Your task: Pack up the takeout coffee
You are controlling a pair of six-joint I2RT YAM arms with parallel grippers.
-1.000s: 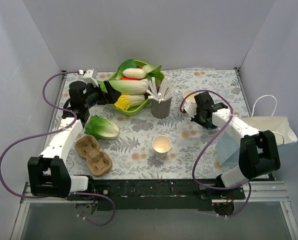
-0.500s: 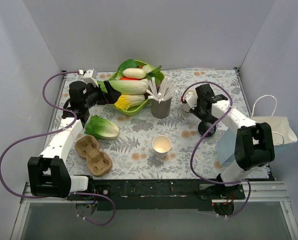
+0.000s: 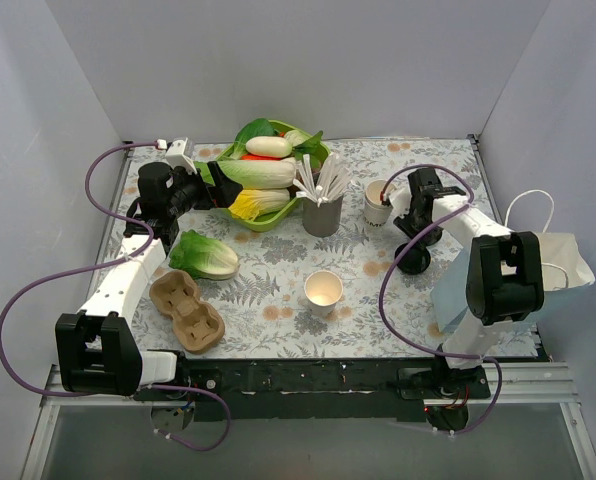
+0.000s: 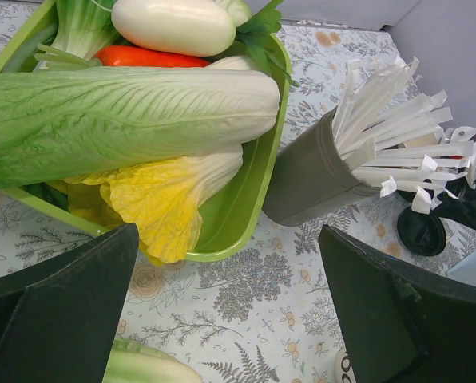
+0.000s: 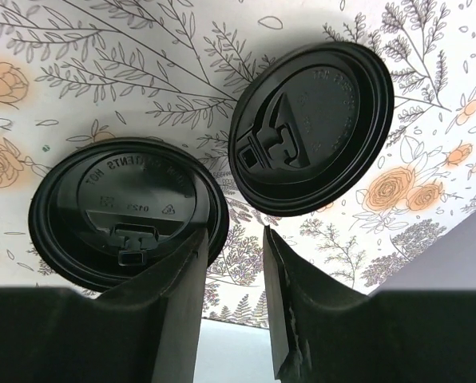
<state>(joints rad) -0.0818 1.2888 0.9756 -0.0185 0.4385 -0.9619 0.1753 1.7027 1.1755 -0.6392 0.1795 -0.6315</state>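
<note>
One cream paper cup (image 3: 323, 290) stands open mid-table; its lettered edge shows at the bottom of the left wrist view (image 4: 346, 371). A second paper cup (image 3: 378, 202) stands right of the straw cup. Two black lids (image 3: 414, 262) lie flat on the cloth; the right wrist view shows one at the left (image 5: 126, 211) and one at the upper right (image 5: 310, 128). My right gripper (image 3: 410, 228) (image 5: 234, 239) hangs over them, jaws a narrow gap apart, empty. My left gripper (image 3: 213, 190) (image 4: 230, 303) is wide open and empty beside the green bowl.
A green bowl (image 3: 278, 215) (image 4: 246, 215) of vegetables and a grey cup of white straws (image 3: 322, 212) (image 4: 310, 175) stand at the back. A cabbage (image 3: 204, 255) and a cardboard cup carrier (image 3: 186, 308) lie at the left. A white paper bag (image 3: 548, 262) lies at the right.
My right gripper has swung right, away from the cup beside the straws, and now points down over the black lids. The left arm has not moved.
</note>
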